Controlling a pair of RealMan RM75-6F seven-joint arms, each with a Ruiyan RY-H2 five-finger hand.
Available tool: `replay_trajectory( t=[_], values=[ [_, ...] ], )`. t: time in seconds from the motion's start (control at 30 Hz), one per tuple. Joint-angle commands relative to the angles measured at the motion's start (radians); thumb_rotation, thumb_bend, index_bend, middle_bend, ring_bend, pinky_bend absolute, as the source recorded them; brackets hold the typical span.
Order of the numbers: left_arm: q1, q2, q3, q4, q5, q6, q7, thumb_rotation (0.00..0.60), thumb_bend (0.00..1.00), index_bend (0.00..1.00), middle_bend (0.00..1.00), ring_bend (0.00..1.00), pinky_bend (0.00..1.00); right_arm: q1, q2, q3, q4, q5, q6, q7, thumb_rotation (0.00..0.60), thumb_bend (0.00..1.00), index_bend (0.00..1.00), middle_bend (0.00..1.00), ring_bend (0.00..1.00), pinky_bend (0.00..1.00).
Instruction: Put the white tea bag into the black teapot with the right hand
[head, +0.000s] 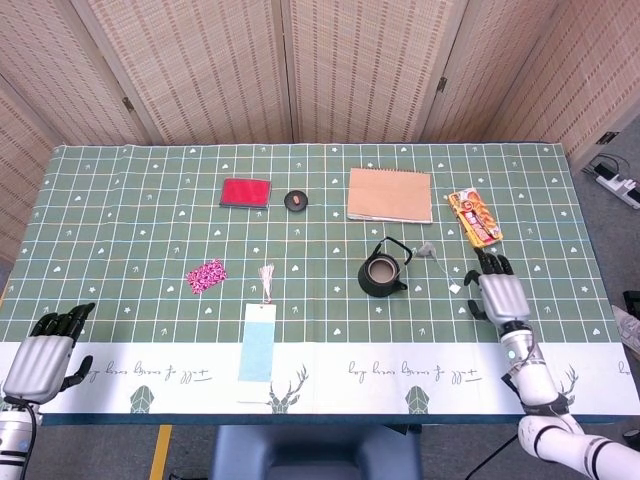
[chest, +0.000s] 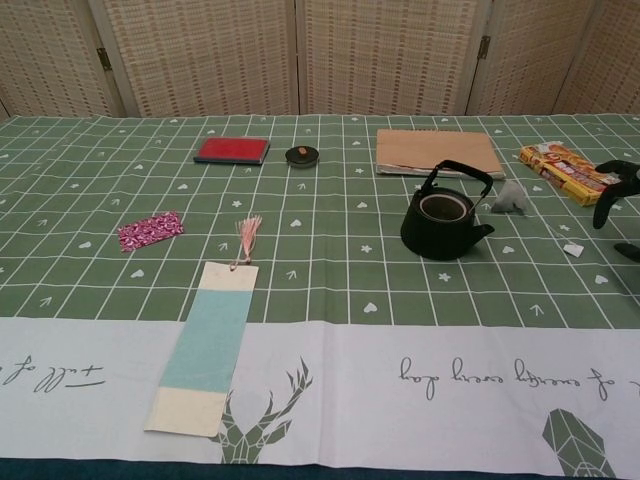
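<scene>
**Head view: right hand spread near the tea bag tag, nothing held**

Head view is showing me my left hand (head: 42, 358) sitting at the near left table edge, fingers loosely apart and holding nothing. Nearest the middle, I am seeing a pale blue bookmark (head: 258, 340) lying with its tassel pointing away from me. My right hand (head: 499, 294) is down at the green tablecloth (head: 130, 200) with fingers spread and empty, just beside the small paper tag (head: 454, 288). From that tag a thin string is running to the white tea bag (head: 428, 249), which is lying on the cloth just right of the black teapot (head: 383, 272). The teapot is standing upright with no lid on, handle raised. A pink patterned pouch (head: 207, 275) is lying to the left. Farther back I am seeing a snack packet (head: 474, 218), a brown notebook (head: 390, 195), a small round black lid (head: 296, 200) and a red case (head: 246, 192).
</scene>
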Motion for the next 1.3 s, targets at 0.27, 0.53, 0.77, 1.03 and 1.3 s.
replay_trajectory(
  t=[0.27, 0.53, 0.77, 1.03, 1.3],
  values=[
    [0.001, 0.004, 0.001, -0.001, 0.006, 0.000, -0.008, 0.600, 0.38, 0.00, 0.09, 0.16, 0.14, 0.048, -0.045, 0.004, 0.030, 0.082, -0.024, -0.074, 0.600, 0.42, 0.35, 0.00, 0.00, 0.00],
    [0.001, 0.005, 0.002, 0.000, 0.007, -0.001, -0.009, 0.600, 0.38, 0.00, 0.09, 0.16, 0.14, 0.061, -0.057, -0.005, 0.051, 0.111, -0.025, -0.091, 0.600, 0.42, 0.34, 0.00, 0.00, 0.00],
    [-0.001, 0.004, 0.001, 0.002, 0.003, -0.008, -0.008, 0.600, 0.38, 0.00, 0.09, 0.16, 0.14, 0.074, -0.089, -0.009, 0.107, 0.107, -0.026, -0.071, 0.600, 0.42, 0.34, 0.00, 0.00, 0.00],
    [-0.003, 0.006, 0.001, 0.003, 0.006, -0.012, -0.014, 0.600, 0.38, 0.00, 0.09, 0.16, 0.14, 0.085, -0.144, -0.015, 0.172, 0.090, -0.014, -0.053, 0.600, 0.42, 0.34, 0.00, 0.00, 0.00],
    [-0.003, 0.006, 0.002, 0.005, 0.008, -0.012, -0.017, 0.600, 0.38, 0.00, 0.09, 0.16, 0.14, 0.088, -0.166, -0.016, 0.201, 0.093, -0.011, -0.057, 0.600, 0.42, 0.36, 0.00, 0.00, 0.00]
  ],
)
